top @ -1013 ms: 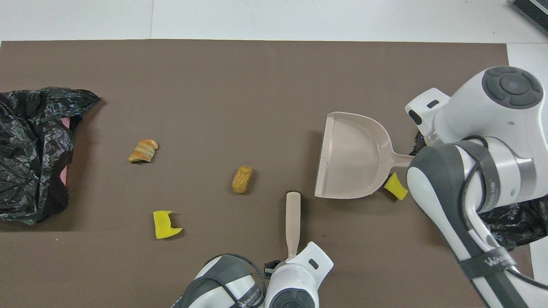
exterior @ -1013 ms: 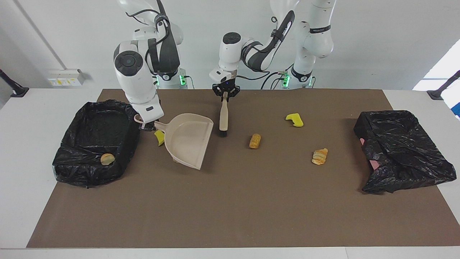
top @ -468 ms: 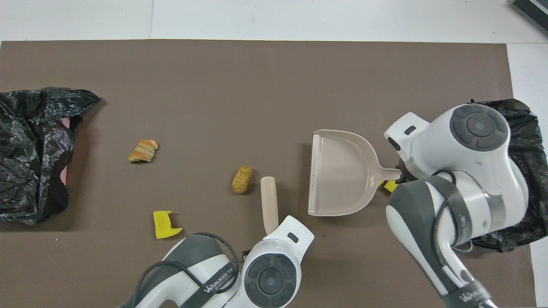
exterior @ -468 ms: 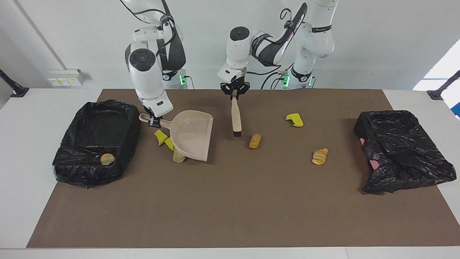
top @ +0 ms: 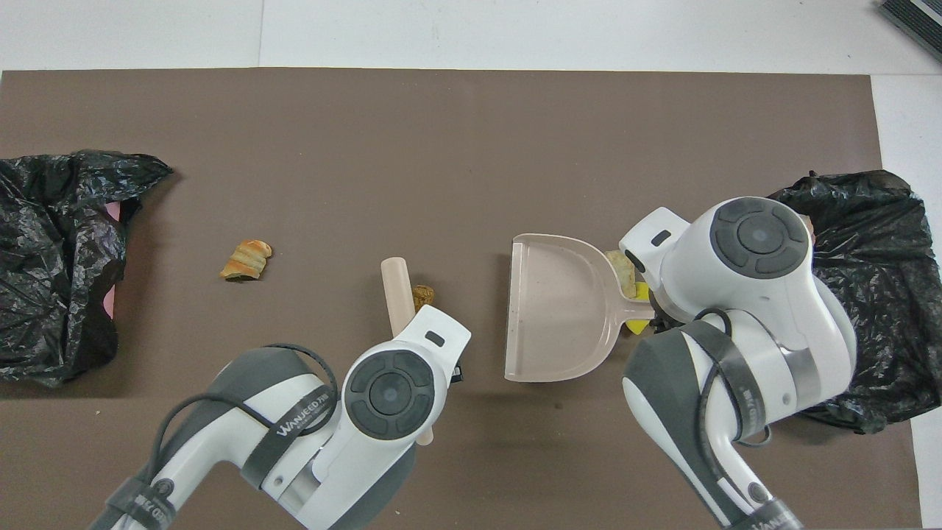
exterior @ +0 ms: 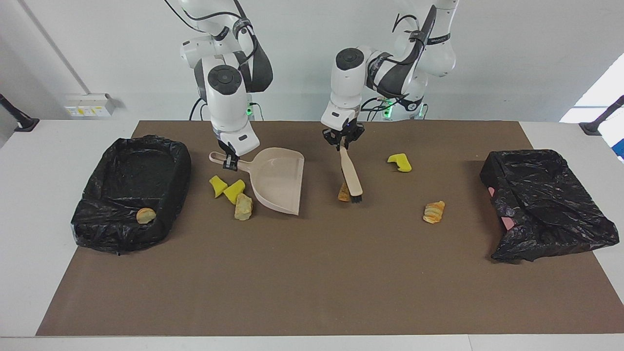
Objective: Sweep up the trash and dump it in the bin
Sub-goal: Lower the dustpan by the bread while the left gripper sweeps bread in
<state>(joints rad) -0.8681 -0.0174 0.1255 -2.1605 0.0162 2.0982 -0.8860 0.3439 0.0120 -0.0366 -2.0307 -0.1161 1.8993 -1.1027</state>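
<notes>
In the overhead view, white lettering runs along the dark sleeve on each robot arm. On the left arm (top: 243, 434) it reads roughly "WANJEED", though the last letters are uncertain. On the right arm (top: 736, 383) the lettering is seen side-on or cut by the picture's edge, too partial to read.

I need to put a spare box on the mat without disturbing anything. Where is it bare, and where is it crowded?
Bare: the whole strip of brown mat farther from the robots than the dustpan and croissant piece, running between the two black bags. Crowded: around the dustpan, the brush and the yellow lumps beside the lined bin.
</notes>
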